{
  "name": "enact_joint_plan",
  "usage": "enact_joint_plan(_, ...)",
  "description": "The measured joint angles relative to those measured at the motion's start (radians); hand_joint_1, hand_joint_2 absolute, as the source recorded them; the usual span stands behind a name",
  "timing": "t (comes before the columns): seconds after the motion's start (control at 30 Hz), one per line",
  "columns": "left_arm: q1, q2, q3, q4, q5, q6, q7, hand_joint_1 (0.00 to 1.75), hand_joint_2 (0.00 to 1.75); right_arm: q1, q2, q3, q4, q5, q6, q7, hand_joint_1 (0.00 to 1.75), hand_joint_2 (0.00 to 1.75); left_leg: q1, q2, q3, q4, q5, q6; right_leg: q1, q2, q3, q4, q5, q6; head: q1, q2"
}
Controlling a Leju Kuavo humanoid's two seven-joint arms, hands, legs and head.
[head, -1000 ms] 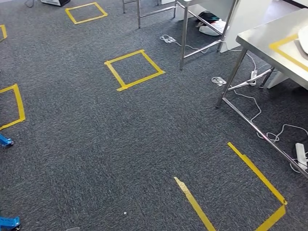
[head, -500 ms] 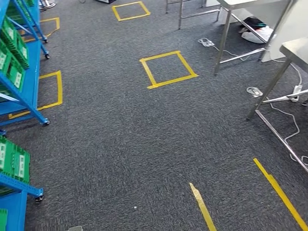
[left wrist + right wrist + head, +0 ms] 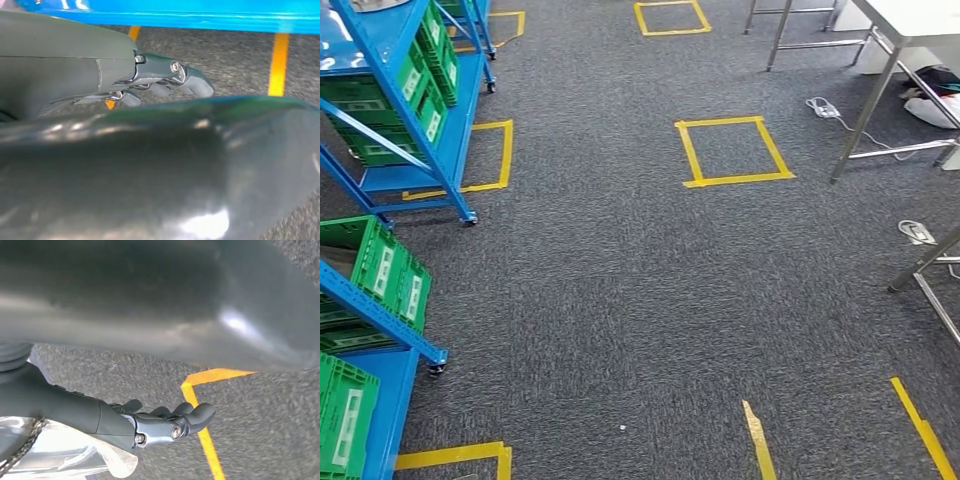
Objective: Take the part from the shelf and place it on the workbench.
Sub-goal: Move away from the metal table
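Head view, blue shelf (image 3: 433, 150) with green bins (image 3: 392, 280), left hand (image 3: 166, 80) and right hand (image 3: 170, 422) both empty, fingers loose.

Shelves (image 3: 392, 150) with crates (image 3: 388, 275) stand at the floor's (image 3: 622, 300) left edge; tables (image 3: 901, 40) stand right.

I stood in what looked like a workshop or small warehouse test area, on a dark grey carpet (image 3: 622, 300) marked out with yellow tape squares (image 3: 733, 150). To my left were blue wheeled shelves (image 3: 410, 120) stacked with green plastic crates (image 3: 392, 280), and to my right stood steel-legged tables (image 3: 893, 40) with white cables (image 3: 841, 115) and a power strip (image 3: 918, 232) lying loose beneath them.
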Motion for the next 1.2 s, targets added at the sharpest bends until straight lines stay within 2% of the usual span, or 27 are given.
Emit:
enact_joint_plan(0.03,0.0,0.0,0.002,0.0,0.005,0.0,-0.001,0.0,0.0,0.0,0.0,0.0,0.001,0.003,-0.002,0.0,0.0,0.0,-0.001,-0.015,0.001,0.0,0.0,0.0,0.001,0.002,-0.017,0.017,0.011,-0.002,0.0,0.0)
enact_joint_plan(0.07,0.0,-0.001,0.006,0.0,0.01,0.0,-0.003,0.0,0.0,-0.001,0.0,0.001,0.002,0.007,-0.003,0.0,0.0,0.0,-0.001,-0.03,0.003,0.0,0.0,0.0,0.001,0.004,-0.014,-0.007,0.041,-0.004,0.0,0.0)
enact_joint_plan(0.1,0.0,-0.003,0.009,0.0,0.015,0.0,-0.004,0.0,0.0,-0.002,0.0,0.003,0.003,0.009,-0.004,0.0,0.0,0.0,-0.001,-0.045,0.005,0.001,-0.001,-0.001,0.0,0.013,0.007,-0.069,0.086,-0.007,0.0,0.0)
enact_joint_plan(0.13,0.0,-0.005,0.012,0.0,0.02,0.0,-0.005,0.0,0.0,-0.002,-0.001,0.005,0.003,0.011,-0.005,-0.001,0.0,0.0,-0.001,-0.059,0.006,0.002,-0.002,-0.003,-0.002,0.036,0.034,-0.14,0.125,-0.009,0.0,0.0)
enact_joint_plan(0.17,-0.001,-0.007,0.015,0.0,0.023,0.0,-0.006,0.0,0.0,-0.002,-0.001,0.006,0.003,0.012,-0.005,-0.003,0.0,0.0,-0.002,-0.073,0.004,0.005,-0.003,-0.006,-0.005,0.061,0.061,-0.206,0.151,-0.011,0.0,0.0)
enact_joint_plan(0.23,-0.001,-0.01,0.019,0.0,0.028,0.001,-0.008,0.0,0.0,-0.004,-0.001,0.009,0.003,0.014,-0.007,-0.008,0.0,0.0,-0.001,-0.096,-0.005,0.009,-0.002,-0.016,-0.008,0.095,0.089,-0.267,0.162,-0.016,0.0,0.0)
enact_joint_plan(0.3,0.003,-0.013,0.023,0.0,0.03,0.001,-0.012,0.0,0.0,-0.006,0.0,0.011,0.004,0.016,-0.009,-0.013,0.0,0.0,0.003,-0.115,-0.014,0.011,0.001,-0.029,-0.007,0.078,0.095,-0.273,0.162,-0.026,-0.001,0.0)
enact_joint_plan(0.33,0.005,-0.014,0.025,0.0,0.03,0.002,-0.014,0.0,0.0,-0.007,0.001,0.013,0.004,0.016,-0.01,-0.014,0.0,0.0,0.002,-0.106,-0.019,0.019,-0.005,-0.034,-0.007,0.066,0.097,-0.275,0.164,-0.032,-0.002,0.0)
enact_joint_plan(0.37,0.005,-0.015,0.026,0.0,0.03,0.002,-0.016,0.0,0.0,-0.007,0.001,0.014,0.005,0.016,-0.011,-0.016,0.0,0.0,0.001,-0.086,-0.029,0.042,-0.021,-0.038,-0.007,0.051,0.099,-0.279,0.166,-0.038,-0.004,0.0)
enact_joint_plan(0.43,0.002,-0.017,0.028,0.0,0.03,0.003,-0.018,0.0,0.0,-0.006,0.002,0.014,0.006,0.015,-0.014,-0.017,0.0,0.0,-0.001,-0.026,-0.076,0.148,-0.081,-0.045,-0.004,0.017,0.102,-0.282,0.165,-0.047,-0.008,0.0)
enact_joint_plan(0.47,0.001,-0.017,0.029,0.0,0.03,0.003,-0.019,0.0,0.0,-0.006,0.002,0.014,0.007,0.015,-0.014,-0.017,0.0,0.0,0.0,-0.008,-0.107,0.215,-0.113,-0.048,-0.002,0.0,0.103,-0.282,0.163,-0.05,-0.009,0.0)
enact_joint_plan(0.5,0.001,-0.017,0.03,0.0,0.03,0.003,-0.019,0.0,0.0,-0.006,0.002,0.014,0.007,0.015,-0.015,-0.016,0.0,0.0,0.001,0.002,-0.13,0.268,-0.132,-0.05,0.0,-0.018,0.103,-0.281,0.161,-0.051,-0.008,0.0)
enact_joint_plan(0.53,0.002,-0.017,0.031,0.0,0.031,0.003,-0.019,0.0,0.0,-0.006,0.002,0.014,0.008,0.015,-0.015,-0.016,0.0,0.0,0.002,0.006,-0.138,0.291,-0.133,-0.051,0.002,-0.034,0.104,-0.281,0.16,-0.052,-0.009,0.0)
enact_joint_plan(0.57,0.003,-0.017,0.032,0.0,0.031,0.003,-0.019,0.0,0.0,-0.007,0.002,0.015,0.009,0.015,-0.015,-0.016,0.0,0.0,0.003,0.01,-0.127,0.274,-0.115,-0.05,0.003,-0.048,0.106,-0.281,0.158,-0.052,-0.009,0.0)
enact_joint_plan(0.6,0.004,-0.017,0.032,0.0,0.032,0.003,-0.019,0.0,0.0,-0.007,0.002,0.015,0.01,0.015,-0.015,-0.016,0.0,0.0,0.002,0.017,-0.098,0.222,-0.084,-0.048,0.003,-0.061,0.109,-0.281,0.156,-0.051,-0.009,0.0)
enact_joint_plan(0.67,0.004,-0.017,0.033,0.0,0.033,0.004,-0.019,0.0,0.0,-0.007,0.002,0.015,0.013,0.014,-0.016,-0.015,0.0,0.0,-0.005,0.061,-0.025,0.085,-0.029,-0.037,0.007,-0.083,0.116,-0.28,0.15,-0.046,-0.009,0.0)
enact_joint_plan(0.73,0.001,-0.017,0.033,0.0,0.033,0.005,-0.019,0.0,0.0,-0.007,0.002,0.014,0.016,0.014,-0.017,-0.014,0.0,0.0,-0.015,0.093,0.008,0.017,-0.014,-0.027,0.011,-0.104,0.12,-0.279,0.144,-0.037,-0.009,0.0)
enact_joint_plan(0.8,0.003,-0.017,0.033,0.0,0.033,0.006,-0.02,0.0,0.0,-0.008,0.002,0.015,0.018,0.013,-0.018,-0.013,0.0,0.0,-0.017,0.078,0.007,0.009,-0.015,-0.018,0.013,-0.125,0.124,-0.281,0.141,-0.027,-0.009,0.0)
enact_joint_plan(0.83,0.005,-0.017,0.033,0.0,0.033,0.006,-0.02,0.0,0.0,-0.009,0.002,0.015,0.018,0.013,-0.018,-0.013,0.0,0.0,-0.015,0.067,0.009,0.004,-0.012,-0.013,0.011,-0.122,0.125,-0.278,0.135,-0.021,-0.009,0.0)
enact_joint_plan(0.9,0.005,-0.019,0.033,0.0,0.034,0.006,-0.02,0.0,0.0,-0.009,0.001,0.016,0.019,0.013,-0.019,-0.012,0.0,0.0,-0.009,0.044,0.014,-0.006,-0.006,-0.002,0.007,-0.075,0.104,-0.227,0.099,-0.012,-0.004,0.0)
enact_joint_plan(0.97,0.003,-0.021,0.033,0.0,0.034,0.006,-0.019,0.0,0.0,-0.009,0.0,0.016,0.02,0.012,-0.021,-0.009,0.0,0.0,-0.005,0.021,0.011,-0.007,-0.003,0.004,0.003,-0.016,0.038,-0.096,0.038,-0.007,0.002,0.0)
enact_joint_plan(1.0,0.003,-0.021,0.033,0.0,0.033,0.006,-0.019,0.0,0.0,-0.008,0.0,0.015,0.02,0.011,-0.022,-0.008,0.0,0.0,-0.005,0.007,0.011,-0.007,-0.003,0.004,0.003,-0.005,0.003,-0.032,0.018,-0.005,0.002,0.0)
enact_joint_plan(1.03,0.004,-0.022,0.033,0.0,0.033,0.006,-0.019,0.0,0.0,-0.008,-0.001,0.015,0.02,0.011,-0.023,-0.006,0.0,0.0,-0.005,-0.006,0.011,-0.007,-0.003,0.004,0.002,-0.001,-0.02,0.004,0.015,-0.004,0.002,0.0)
enact_joint_plan(1.07,0.004,-0.022,0.033,0.0,0.033,0.006,-0.019,0.0,0.0,-0.008,-0.001,0.014,0.02,0.011,-0.024,-0.006,0.0,0.0,-0.005,-0.02,0.012,-0.006,-0.003,0.004,0.002,0.002,-0.026,0.003,0.034,-0.004,0.002,0.0)
enact_joint_plan(1.1,0.005,-0.022,0.033,0.0,0.033,0.006,-0.019,0.0,0.0,-0.008,-0.001,0.014,0.02,0.011,-0.024,-0.006,0.0,0.0,-0.004,-0.034,0.015,-0.005,-0.004,0.003,0.001,0.006,-0.011,-0.04,0.07,-0.003,0.002,0.0)
enact_joint_plan(1.17,0.004,-0.022,0.033,0.0,0.032,0.006,-0.019,0.0,0.0,-0.008,-0.001,0.014,0.02,0.011,-0.025,-0.006,0.0,0.0,-0.002,-0.062,0.016,0.0,-0.008,-0.004,-0.005,0.046,0.045,-0.175,0.143,-0.001,0.005,0.0)
enact_joint_plan(1.2,0.003,-0.023,0.033,0.0,0.032,0.006,-0.019,0.0,0.0,-0.008,-0.001,0.014,0.02,0.011,-0.025,-0.006,0.0,0.0,-0.001,-0.076,0.013,0.004,-0.009,-0.01,-0.008,0.069,0.07,-0.227,0.159,-0.003,0.006,0.0)
